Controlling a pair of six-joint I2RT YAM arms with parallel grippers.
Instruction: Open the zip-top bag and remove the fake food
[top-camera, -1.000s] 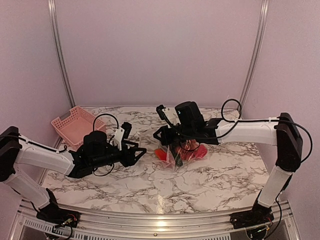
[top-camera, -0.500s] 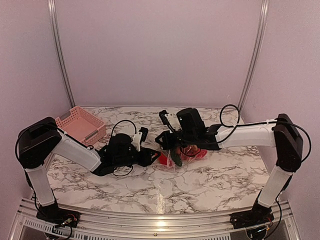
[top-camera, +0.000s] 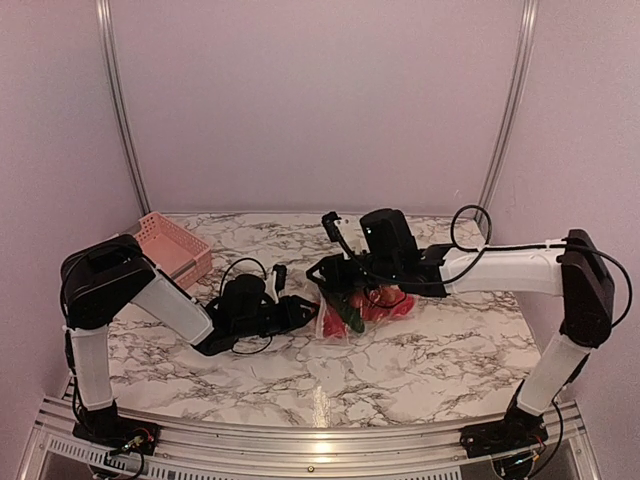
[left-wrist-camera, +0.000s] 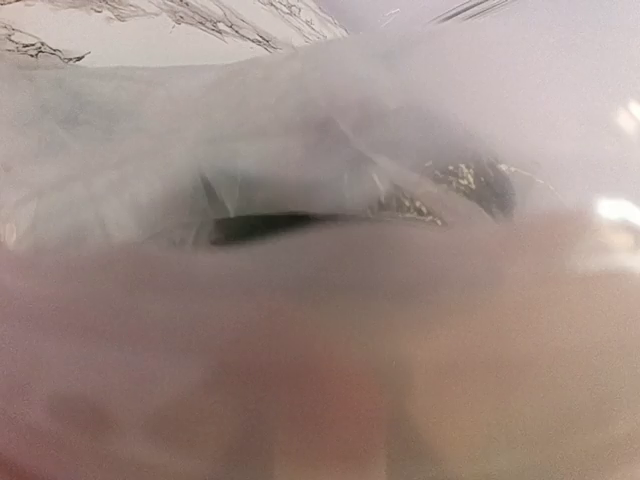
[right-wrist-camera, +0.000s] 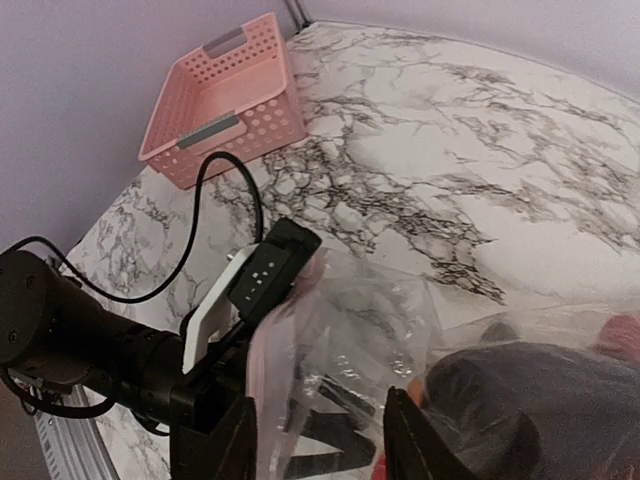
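Note:
The clear zip-top bag (top-camera: 345, 312) lies at mid-table with the red fake food (top-camera: 362, 306) inside it. My left gripper (top-camera: 303, 314) is pushed against the bag's left edge. Blurred plastic fills the left wrist view, so its jaws are hidden there. In the right wrist view the bag (right-wrist-camera: 380, 330) shows its pinkish-white zip strip (right-wrist-camera: 265, 375) against the left gripper (right-wrist-camera: 335, 430), whose dark fingers show through the film. My right gripper (right-wrist-camera: 320, 440) hangs over the bag with its jaws apart and loose film between them. Red food (right-wrist-camera: 622, 335) shows at the right.
A pink slatted basket (top-camera: 172, 250) stands at the back left of the marble table (top-camera: 420, 370), also in the right wrist view (right-wrist-camera: 225, 100). The left arm's cable (right-wrist-camera: 215, 215) loops over the table beside the bag.
The left arm has swung right and its gripper has reached the bag's left edge. The right jaws, shut before, now stand apart.

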